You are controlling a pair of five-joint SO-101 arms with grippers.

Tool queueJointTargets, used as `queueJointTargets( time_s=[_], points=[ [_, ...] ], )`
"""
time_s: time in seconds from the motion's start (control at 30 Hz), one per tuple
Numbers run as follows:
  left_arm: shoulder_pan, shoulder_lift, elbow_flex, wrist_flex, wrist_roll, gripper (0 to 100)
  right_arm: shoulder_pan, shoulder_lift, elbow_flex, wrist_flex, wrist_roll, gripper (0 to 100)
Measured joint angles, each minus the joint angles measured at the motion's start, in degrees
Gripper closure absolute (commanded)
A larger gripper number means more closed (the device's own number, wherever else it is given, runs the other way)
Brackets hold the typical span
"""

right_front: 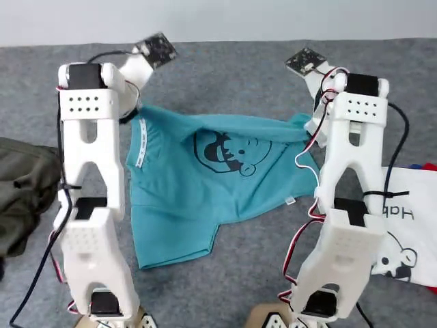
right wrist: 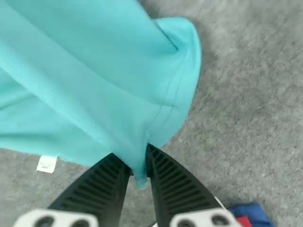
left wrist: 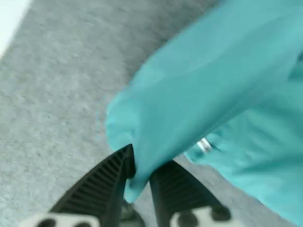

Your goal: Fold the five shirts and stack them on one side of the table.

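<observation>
Left pincer (left wrist: pixel 142 165): clamped on a bunched corner of the teal shirt (left wrist: pixel 203 94); cloth is wedged between both ribbed jaws.
Right pincer (right wrist: pixel 135 161): same, closed on the opposite corner by a stitched hem, with cloth pinched between the jaws.
Why two grips: probably one corner per side so the far edge stays straight and both ends travel together. One grip alone would let the cloth twist.
Teal shirt (right_front: pixel 205 184): mid-table between the arms, print side up. Most of it lies on the grey table (right_front: pixel 239 68). The far edge is rumpled where it's gripped, the near part flat.
Left arm (right_front: pixel 92 171): stretched toward the far side of the table, wrist tipped down at the shirt's far corner.
Right arm (right_front: pixel 351 184): mirrors it at the other far corner.
Step, my read: start of this shirt's fold, or a straightening pull; no clean fold in it yet.
Other shirts: dark green shirt (right_front: pixel 20 184) heaped beside the left arm, white shirt (right_front: pixel 410 239) beside the right arm.
Extra: blue and red cloth (right wrist: pixel 241 215) just beside the right pincer.
</observation>
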Motion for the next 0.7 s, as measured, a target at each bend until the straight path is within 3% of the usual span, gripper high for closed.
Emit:
queueJointTargets(
  time_s=[0.3,0.7],
  points=[
    [1.3,-22.8,32.6,0.0,-5.1,99,0.0,-4.4,0.0,9.1,0.1,98.8],
    [1.4,-38.9,56.8,-0.1,-6.2,99,-0.9,-13.8,13.2,9.2,0.1,98.8]
  ],
)
